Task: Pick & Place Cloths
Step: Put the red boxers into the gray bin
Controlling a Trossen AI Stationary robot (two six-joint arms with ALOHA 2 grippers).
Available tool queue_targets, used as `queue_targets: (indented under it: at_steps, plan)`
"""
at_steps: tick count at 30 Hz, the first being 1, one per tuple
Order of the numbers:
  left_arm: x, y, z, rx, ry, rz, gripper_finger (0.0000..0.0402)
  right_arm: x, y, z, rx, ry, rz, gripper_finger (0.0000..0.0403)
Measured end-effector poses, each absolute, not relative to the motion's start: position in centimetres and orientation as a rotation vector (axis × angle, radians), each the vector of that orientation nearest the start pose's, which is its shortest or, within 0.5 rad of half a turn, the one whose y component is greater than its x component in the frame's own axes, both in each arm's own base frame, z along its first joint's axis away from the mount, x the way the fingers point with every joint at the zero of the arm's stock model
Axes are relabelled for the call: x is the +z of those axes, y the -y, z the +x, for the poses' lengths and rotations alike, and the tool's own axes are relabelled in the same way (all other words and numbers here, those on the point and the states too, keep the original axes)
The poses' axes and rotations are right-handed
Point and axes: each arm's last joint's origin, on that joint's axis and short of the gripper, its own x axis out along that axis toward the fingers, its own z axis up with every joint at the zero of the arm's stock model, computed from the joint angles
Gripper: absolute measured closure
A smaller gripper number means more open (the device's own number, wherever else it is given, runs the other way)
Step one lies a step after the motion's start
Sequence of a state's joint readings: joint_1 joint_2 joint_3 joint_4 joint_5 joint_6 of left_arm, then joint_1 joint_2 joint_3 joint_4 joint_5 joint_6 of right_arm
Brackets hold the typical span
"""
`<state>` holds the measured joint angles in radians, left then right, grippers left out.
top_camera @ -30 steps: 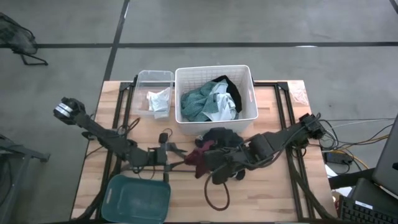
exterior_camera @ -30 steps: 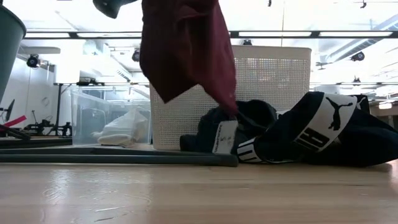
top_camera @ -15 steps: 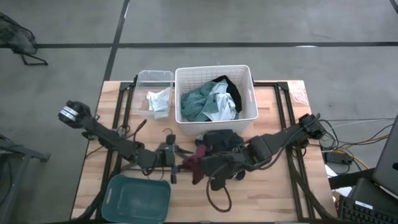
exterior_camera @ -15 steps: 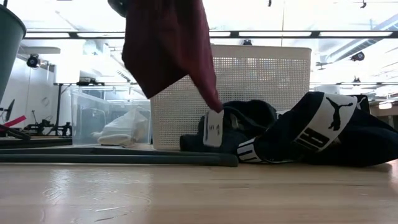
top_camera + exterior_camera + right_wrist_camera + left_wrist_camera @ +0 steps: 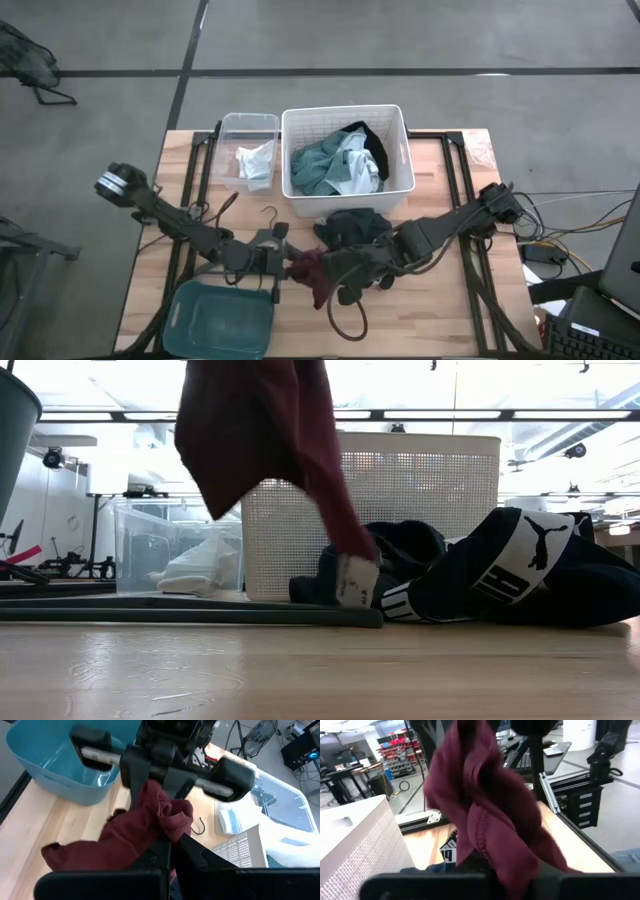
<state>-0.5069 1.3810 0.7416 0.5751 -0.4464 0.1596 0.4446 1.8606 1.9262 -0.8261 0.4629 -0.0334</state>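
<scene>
Right gripper [image 5: 167, 851] fingers pinched on lifted maroon cloth [image 5: 130, 837], left gripper [image 5: 160, 770] meeting it, spread unclear

Site reads to me as a robotics lab or workshop. Wooden table [image 5: 420, 330] on a black metal frame, bare grey concrete floor [image 5: 400, 35] with dark seams, strip ceiling lights [image 5: 500, 415], shelving with red bins [image 5: 395, 745] behind, probably a laptop [image 5: 622, 255] and loose cables [image 5: 560, 235] beside the table
</scene>
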Motion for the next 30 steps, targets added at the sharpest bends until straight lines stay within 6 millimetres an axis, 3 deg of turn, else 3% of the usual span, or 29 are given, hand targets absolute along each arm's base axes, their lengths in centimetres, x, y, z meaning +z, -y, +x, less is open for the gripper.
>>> queue_targets:
  at_steps: [13,21,30]
  plan:
    - [28.3,12.8,24.8,-0.091,-0.072,0.204,0.0398,36.0,-16.1,36.6,-0.015,-0.749,-0.367,0.0390]
    - [31.3,11.3,21.6,-0.099,-0.060,0.130,0.0399,35.4,-15.6,35.7,-0.091,-0.844,-0.287,0.0326]
    - [38.0,9.6,16.7,-0.216,-0.029,0.016,0.0399,34.6,-15.3,34.6,-0.179,-0.943,-0.279,0.0255]
